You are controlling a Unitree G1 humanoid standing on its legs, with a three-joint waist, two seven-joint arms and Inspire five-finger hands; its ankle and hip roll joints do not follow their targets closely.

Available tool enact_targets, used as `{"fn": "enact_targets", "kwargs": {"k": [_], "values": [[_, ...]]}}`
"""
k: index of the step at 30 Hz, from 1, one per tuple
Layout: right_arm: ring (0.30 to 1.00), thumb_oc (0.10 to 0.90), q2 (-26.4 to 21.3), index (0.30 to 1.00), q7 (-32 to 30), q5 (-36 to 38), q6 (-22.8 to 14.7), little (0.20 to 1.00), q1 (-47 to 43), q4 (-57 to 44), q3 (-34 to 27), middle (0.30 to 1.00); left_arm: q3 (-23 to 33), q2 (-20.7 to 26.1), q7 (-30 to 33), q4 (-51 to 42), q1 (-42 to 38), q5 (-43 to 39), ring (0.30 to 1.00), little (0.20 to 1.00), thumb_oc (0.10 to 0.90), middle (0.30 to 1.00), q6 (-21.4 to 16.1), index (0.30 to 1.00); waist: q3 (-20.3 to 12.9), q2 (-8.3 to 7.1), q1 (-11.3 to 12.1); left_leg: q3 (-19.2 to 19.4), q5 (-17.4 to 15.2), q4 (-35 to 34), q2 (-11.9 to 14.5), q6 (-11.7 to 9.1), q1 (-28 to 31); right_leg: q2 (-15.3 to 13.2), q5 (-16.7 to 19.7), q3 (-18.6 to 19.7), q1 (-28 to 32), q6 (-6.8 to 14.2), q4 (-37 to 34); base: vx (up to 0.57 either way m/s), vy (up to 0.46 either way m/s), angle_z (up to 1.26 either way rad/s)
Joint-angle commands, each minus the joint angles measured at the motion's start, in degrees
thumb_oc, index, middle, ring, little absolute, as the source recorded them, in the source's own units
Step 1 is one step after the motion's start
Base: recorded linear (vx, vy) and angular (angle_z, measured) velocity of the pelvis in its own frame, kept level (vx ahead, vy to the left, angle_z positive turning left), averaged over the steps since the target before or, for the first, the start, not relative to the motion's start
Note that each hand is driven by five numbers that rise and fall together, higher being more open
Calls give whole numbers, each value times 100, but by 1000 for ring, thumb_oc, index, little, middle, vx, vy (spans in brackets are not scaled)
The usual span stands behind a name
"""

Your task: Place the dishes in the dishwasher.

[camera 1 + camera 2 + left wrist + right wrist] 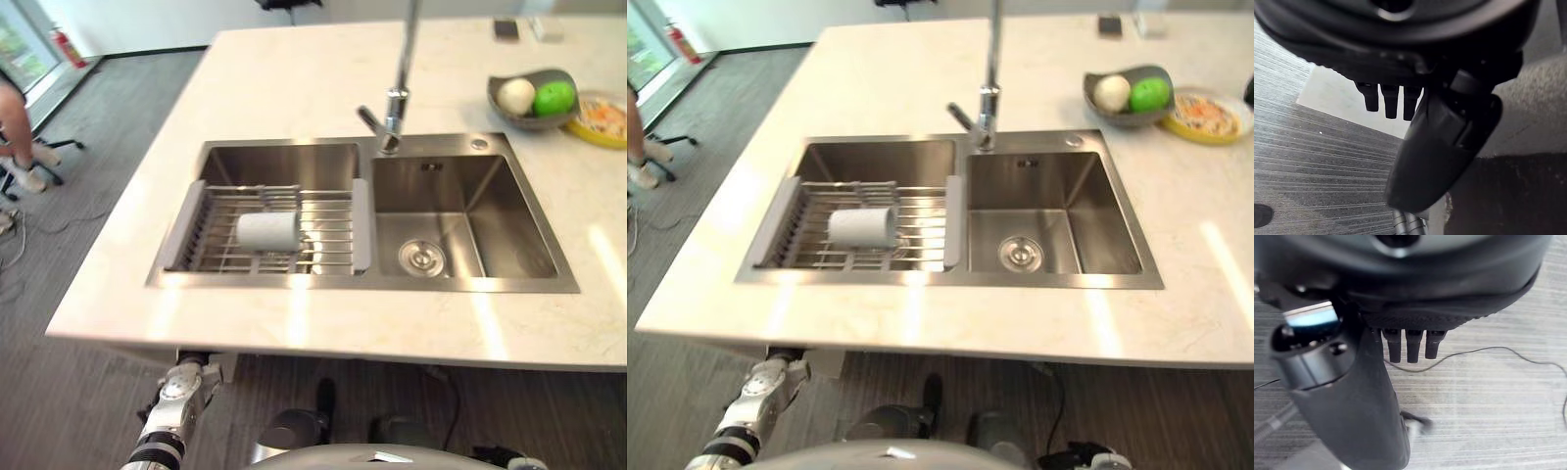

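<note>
In the left eye view, a pale stone bench (294, 313) carries a steel double sink (460, 211). A wire drying rack (323, 245) with grey end pieces spans the left basin, and a white cup (266, 231) lies on its side on the rack's wires, near the middle. A tall tap (397, 98) stands at the far edge between the two basins, and the right basin holds only its drain (422, 258). Far to the right on the bench sits a grey bowl (519, 120) with a white ball and a green ball in it, touching a yellow plate (600, 119) just to its right. At the far left, over the grey floor, a person's leg (14, 122) shows beside a chair base.

The right eye view shows the same layout, with a red fire extinguisher (676, 41) at the far left wall.

In the left wrist view, the left robot hand (1449, 142) hangs over the striped grey floor, released, its fingers (1391, 100) straight and grasping nothing.

In the right wrist view, the right robot hand (1361, 396) is likewise released above the floor, fingers (1413, 345) straight, with a thin wire (1508, 352) lying on the carpet past them.
</note>
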Motion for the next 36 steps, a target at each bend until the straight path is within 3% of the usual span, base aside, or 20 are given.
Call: {"fn": "enact_targets", "kwargs": {"k": [1,5,18,26,31,32,33,34,35,36], "values": [[900,800,-354,900,-24,-49,-111,900,-298,-24,-22,900,80,272,-66,-750,-831,172,900,900,800,900,-578,900,-51,-160,208,100,-451,348,170,-445,148,191,1171,-485,1194,-14,-1525,119,-194,71],[900,800,-329,900,-1,9,-121,900,-194,13,-96,900,32,210,-235,-837,-661,166,900,900,800,900,-556,900,-131,-238,225,-9,-507,293,228,-530,256,262,1135,-624,1567,-103,-1974,97,-162,33],[900,800,-217,900,-36,165,-137,900,208,99,-193,900,-309,35,-450,-678,-523,202,900,900,800,900,-417,900,-162,-252,142,-277,-483,410,302,-741,231,416,1075,-940,1951,-306,-2444,2,-81,10],[900,800,-258,900,-63,248,-177,900,205,-1,-212,900,-375,-20,-514,-703,-425,110,900,900,800,900,-419,900,-172,-230,153,-299,-467,440,327,-793,195,433,1145,-1013,2023,-300,-2617,-12,-15,1],[900,800,-232,900,-121,325,-192,900,171,-68,-172,900,-560,9,-565,-711,-352,-37,900,900,800,900,-407,900,-182,-141,164,-400,-224,368,436,-909,58,513,1187,-1104,2018,-353,-2740,-102,-45,12],[900,800,-252,900,-170,409,-203,900,173,-149,-235,900,-650,17,-554,-781,-445,-42,900,900,800,900,-422,900,-55,-143,104,-176,24,449,531,-993,-379,413,1208,-1290,1934,-358,-2767,-341,14,46],[900,800,-250,900,-208,457,-206,900,185,-138,-343,900,-738,4,-583,-808,-566,73,900,900,800,900,-426,900,-29,-177,-74,808,-12,619,832,-1003,-486,260,1245,-1584,1826,-320,-2780,-341,14,46],[900,800,-250,900,-208,457,-206,900,185,-138,-343,900,-738,4,-583,-808,-566,73,900,900,800,900,-426,900,-29,-177,-74,808,-12,619,832,-1003,-486,260,1245,-1584,1826,-320,-2780,-186,28,155],[900,800,-246,900,-224,519,-211,900,291,-117,-451,900,-853,-47,-616,-821,-640,158,900,900,800,900,-412,900,-94,-193,-266,1646,-58,736,1215,-1119,-397,158,1211,-1868,1842,-266,-2878,-109,56,191],[900,800,-250,900,-214,547,-209,900,347,-104,-490,900,-894,-80,-615,-835,-671,152,900,900,800,900,-435,900,-57,-163,-325,1828,-79,795,1357,-1136,-291,125,1265,-1983,1830,-311,-2862,-109,56,191]]}}
